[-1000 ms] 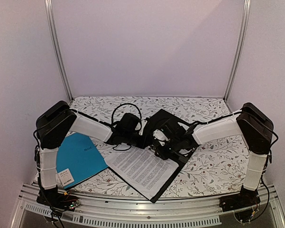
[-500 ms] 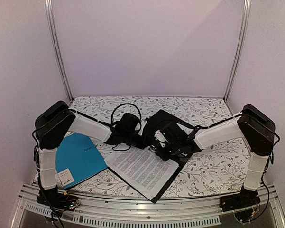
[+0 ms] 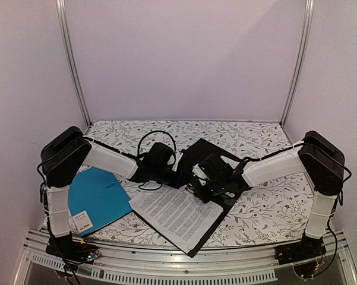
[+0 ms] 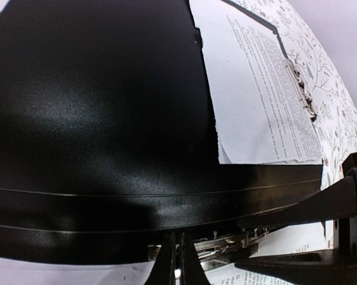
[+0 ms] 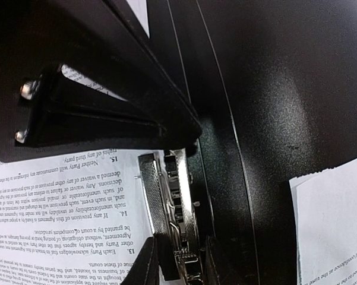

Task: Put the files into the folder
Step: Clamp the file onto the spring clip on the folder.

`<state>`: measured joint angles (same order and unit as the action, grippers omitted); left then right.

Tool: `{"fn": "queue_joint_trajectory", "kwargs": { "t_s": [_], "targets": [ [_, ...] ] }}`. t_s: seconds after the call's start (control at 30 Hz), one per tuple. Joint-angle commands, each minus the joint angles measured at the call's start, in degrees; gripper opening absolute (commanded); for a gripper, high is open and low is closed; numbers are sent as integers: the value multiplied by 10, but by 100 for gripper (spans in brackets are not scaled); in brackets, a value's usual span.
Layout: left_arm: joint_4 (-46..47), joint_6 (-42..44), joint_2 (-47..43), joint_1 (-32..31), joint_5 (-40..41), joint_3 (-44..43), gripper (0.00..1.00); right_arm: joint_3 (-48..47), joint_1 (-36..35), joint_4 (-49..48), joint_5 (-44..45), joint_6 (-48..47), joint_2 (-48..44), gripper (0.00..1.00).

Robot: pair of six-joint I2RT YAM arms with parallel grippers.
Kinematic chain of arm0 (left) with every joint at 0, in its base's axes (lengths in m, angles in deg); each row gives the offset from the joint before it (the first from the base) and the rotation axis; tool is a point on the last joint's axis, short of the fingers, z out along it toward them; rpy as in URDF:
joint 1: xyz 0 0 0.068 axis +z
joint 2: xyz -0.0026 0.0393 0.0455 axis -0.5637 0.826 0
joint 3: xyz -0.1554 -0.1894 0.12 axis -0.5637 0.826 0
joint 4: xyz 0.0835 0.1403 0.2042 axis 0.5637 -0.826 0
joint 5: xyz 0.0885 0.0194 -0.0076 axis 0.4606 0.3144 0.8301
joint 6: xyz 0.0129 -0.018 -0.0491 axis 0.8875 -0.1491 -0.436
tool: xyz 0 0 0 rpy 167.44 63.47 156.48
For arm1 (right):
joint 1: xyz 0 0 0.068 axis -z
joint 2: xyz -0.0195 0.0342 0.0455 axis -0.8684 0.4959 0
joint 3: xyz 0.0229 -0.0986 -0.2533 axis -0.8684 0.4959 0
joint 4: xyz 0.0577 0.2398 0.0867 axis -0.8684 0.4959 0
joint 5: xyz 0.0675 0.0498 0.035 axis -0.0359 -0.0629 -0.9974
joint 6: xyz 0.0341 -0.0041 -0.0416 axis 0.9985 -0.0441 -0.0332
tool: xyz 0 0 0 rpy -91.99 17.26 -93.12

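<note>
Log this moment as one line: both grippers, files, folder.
left gripper: shut, at folder edge | right gripper: shut on silver clip | files: lying on open folder

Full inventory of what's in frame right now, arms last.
files: several sheets, white with black print, lying in the open folder
folder: 1, black, open at table centre
clips: 2, silver, inside the folder by the sheets
teal folder: 1, teal, near-left of table
tablecloth: 1, white floral, over the table
left fingers: 1 pair, black, shut, at the folder's cover
right fingers: 1 pair, black, shut on one clip
</note>
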<state>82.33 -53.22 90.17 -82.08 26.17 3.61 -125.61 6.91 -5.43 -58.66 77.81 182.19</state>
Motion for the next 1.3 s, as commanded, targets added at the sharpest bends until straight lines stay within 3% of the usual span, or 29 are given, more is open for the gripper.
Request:
{"fn": "queue_joint_trajectory", "kwargs": {
  "t_s": [0.0, 0.27, 0.4, 0.63, 0.93, 1.27],
  "targets": [
    [-232, 1, 31, -13, -6, 44, 0, 21, 10, 167, 61, 30, 53, 0],
    [-207, -12, 12, -21, -49, 21, 0, 19, 11, 170, 64, 38, 55, 0],
    [-138, -52, 3, -14, -91, 44, 0, 49, 10, 132, 62, 41, 40, 0],
    [-100, -73, 4, 0, -133, 47, 0, 74, 11, 75, 53, 19, 18, 0],
    [-97, -90, 1, -1, -169, 61, 0, 70, 17, 77, 51, 29, 21, 0],
    [-148, -90, 34, 11, -144, 77, 0, 66, 16, 85, 50, 32, 23, 0]
  ]
}}
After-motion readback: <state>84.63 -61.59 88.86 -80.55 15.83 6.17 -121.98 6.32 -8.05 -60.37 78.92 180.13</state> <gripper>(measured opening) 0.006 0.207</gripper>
